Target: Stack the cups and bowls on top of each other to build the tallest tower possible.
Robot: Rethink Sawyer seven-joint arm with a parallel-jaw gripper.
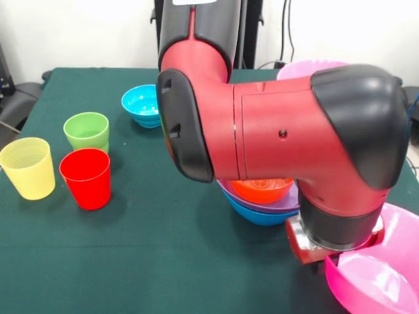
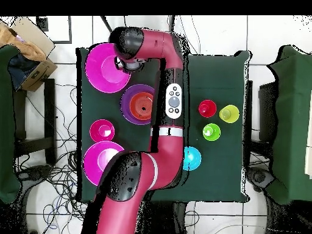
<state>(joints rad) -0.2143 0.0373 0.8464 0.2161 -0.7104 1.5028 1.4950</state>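
A nested tower stands mid-table: a blue bowl [image 1: 260,215] lowest, a purple bowl [image 1: 286,203] [image 2: 130,105] in it, an orange bowl [image 1: 262,190] [image 2: 142,105] on top. Beside it sits a large pink bowl [image 1: 376,278] [image 2: 102,70], and my gripper [image 1: 330,257] [image 2: 126,60] is at its rim, hidden under the wrist. A second large pink bowl [image 1: 306,67] [image 2: 97,159] lies near the robot's base, with a small crimson bowl [image 2: 102,130] next to it. The yellow cup [image 1: 27,167] [image 2: 229,113], red cup [image 1: 86,177] [image 2: 207,108] and green cup [image 1: 86,131] [image 2: 211,131] stand upright together.
A small cyan bowl [image 1: 141,104] [image 2: 192,158] sits alone between the cups and the robot's base. The big arm [image 1: 281,131] spans the table over the tower. Green cloth [image 1: 131,248] covers the table; chairs and a cardboard box [image 2: 27,49] stand around it.
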